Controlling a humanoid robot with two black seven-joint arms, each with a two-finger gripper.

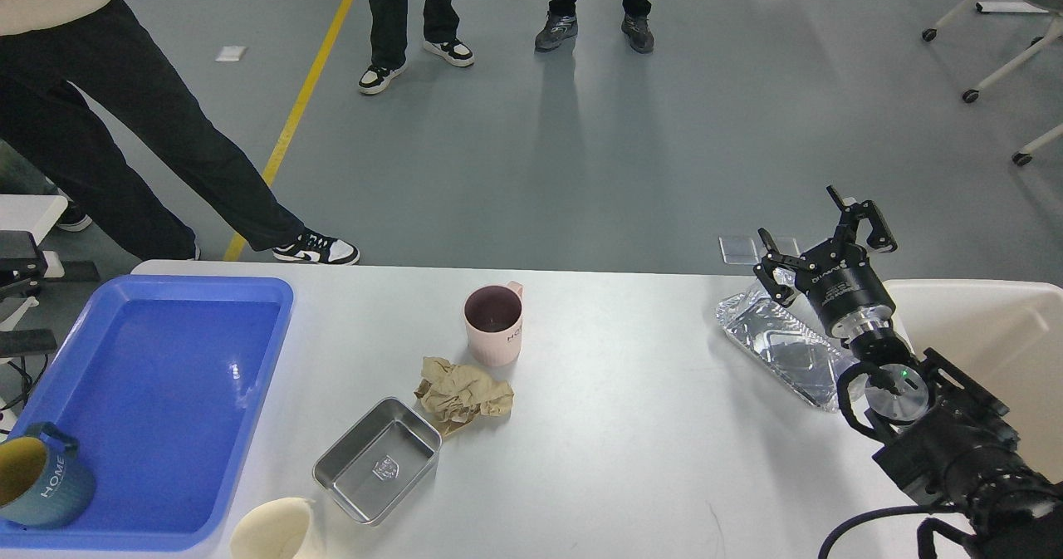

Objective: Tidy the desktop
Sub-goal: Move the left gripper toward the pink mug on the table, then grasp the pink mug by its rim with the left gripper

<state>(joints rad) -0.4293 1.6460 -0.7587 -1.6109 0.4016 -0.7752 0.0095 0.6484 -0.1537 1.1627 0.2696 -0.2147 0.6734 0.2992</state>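
Observation:
The desktop (631, 426) is a wide white-grey tabletop. On it stand a pink mug (493, 324), a crumpled brown paper (461, 394), a small steel tray (376, 459) and a crinkled foil tray (781, 347). A cream cup (270, 530) sits at the front edge. My right gripper (810, 227) is open and empty, hovering over the far end of the foil tray. My left gripper (71, 308) is mostly cut off at the left edge; only two spread black fingers (33, 343) show, holding nothing.
A blue plastic tray (149, 393) lies on the left end and holds a dark teal mug (37, 476). A white bin (988, 351) stands at the right. A small white table (29, 210) is at the far left. People stand beyond the far edge.

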